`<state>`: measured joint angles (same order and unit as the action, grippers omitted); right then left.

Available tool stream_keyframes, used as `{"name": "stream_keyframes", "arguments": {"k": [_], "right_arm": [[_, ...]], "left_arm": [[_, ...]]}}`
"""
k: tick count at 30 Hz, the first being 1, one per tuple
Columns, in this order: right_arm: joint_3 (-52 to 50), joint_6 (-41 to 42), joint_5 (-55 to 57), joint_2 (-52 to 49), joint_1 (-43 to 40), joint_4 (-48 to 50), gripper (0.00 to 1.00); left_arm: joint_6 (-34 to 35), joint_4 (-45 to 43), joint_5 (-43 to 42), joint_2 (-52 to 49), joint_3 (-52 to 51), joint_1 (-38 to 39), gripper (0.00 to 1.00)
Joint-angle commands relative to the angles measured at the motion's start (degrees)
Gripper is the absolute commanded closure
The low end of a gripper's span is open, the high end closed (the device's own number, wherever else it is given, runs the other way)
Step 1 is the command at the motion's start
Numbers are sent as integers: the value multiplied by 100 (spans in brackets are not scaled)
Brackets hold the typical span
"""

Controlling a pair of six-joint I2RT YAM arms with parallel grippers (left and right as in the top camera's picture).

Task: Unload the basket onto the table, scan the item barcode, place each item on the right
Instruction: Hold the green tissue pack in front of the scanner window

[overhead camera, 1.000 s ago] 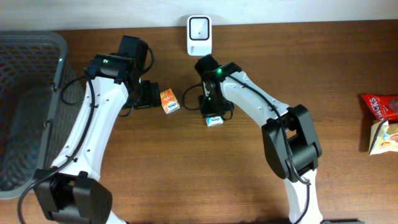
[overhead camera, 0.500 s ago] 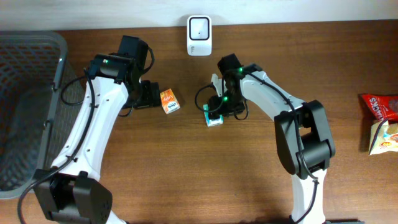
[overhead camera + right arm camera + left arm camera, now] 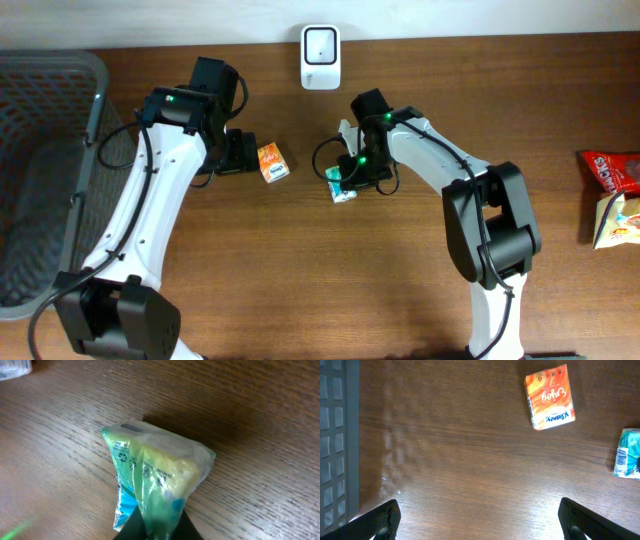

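Two tissue packs are out on the wooden table (image 3: 300, 290). From above, left to right, there's a grey basket (image 3: 60, 70), the left gripper (image 3: 485, 525), the orange pack (image 3: 272, 162) just beside it, the white barcode scanner (image 3: 320, 44), and snack bags (image 3: 612, 200). The left wrist view adds the Kleenex lettering and shows its fingers spread wide. The right wrist view shows the right gripper (image 3: 157, 529) pinching the green tissue pack (image 3: 155, 475) by its wrapper, low over the wood, apart from the scanner.
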<state>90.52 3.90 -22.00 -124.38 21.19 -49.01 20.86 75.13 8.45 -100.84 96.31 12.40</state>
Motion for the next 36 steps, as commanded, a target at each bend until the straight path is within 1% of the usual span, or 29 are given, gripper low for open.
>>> {"name": "stream_keyframes", "arguments": {"k": [1,2,3,4,6,8,11,12,13,14,15,16,18,20,23,25,26,29,31,33,36], "right_arm": [[-39,-24,118,59,7,-24,81],[-39,-24,116,59,4,-48,78],[-39,-24,114,59,7,-66,85],[-39,-24,79,59,4,-66,96],[61,-26,-153,66,4,-70,96],[474,-31,-4,125,7,-245,96],[1198,-33,833,168,17,-411,96],[1434,-52,1421,168,15,-310,96],[1563,-76,2028,168,17,15,96],[1591,-232,2293,168,17,299,96],[1589,-614,2393,166,17,621,96],[1589,-1366,2422,162,17,1130,96],[1589,-2247,2424,138,17,1919,96],[1587,-3329,2452,96,15,2618,96],[1587,-4328,2990,-96,15,3305,96],[1587,-4887,3071,-337,15,3768,96],[1587,-5007,3091,-428,15,4035,96],[1587,-5023,3067,-704,28,5167,96],[1587,-5021,2955,-820,28,5687,96],[1589,-5021,2702,-953,48,5851,96],[1589,-5018,2649,-1147,92,5958,96]], "left_arm": [[74,-4,57,-11,26,-20,1],[74,-7,57,-11,26,-20,1],[74,-7,57,-11,26,-20,1],[74,-7,57,-11,26,-20,1],[74,-7,57,-11,26,-20,1],[74,-4,57,-11,26,-20,1],[74,-7,57,-11,26,-20,1],[74,-7,57,-11,26,-20,1],[74,-4,57,-11,26,-20,1],[74,-4,57,-11,26,-20,1],[74,-7,57,-11,26,-20,1],[74,-7,57,-11,26,-20,1],[74,-7,57,-11,26,-20,1],[74,-4,57,-11,26,-20,1],[74,-4,57,-11,26,-20,1],[74,-7,57,-11,26,-20,1],[74,-7,57,-11,26,-20,1],[74,-4,57,-11,26,-20,1],[74,-7,57,-11,26,-20,1],[74,-7,57,-11,26,-20,1],[74,-7,57,-11,26,-20,1]]}}
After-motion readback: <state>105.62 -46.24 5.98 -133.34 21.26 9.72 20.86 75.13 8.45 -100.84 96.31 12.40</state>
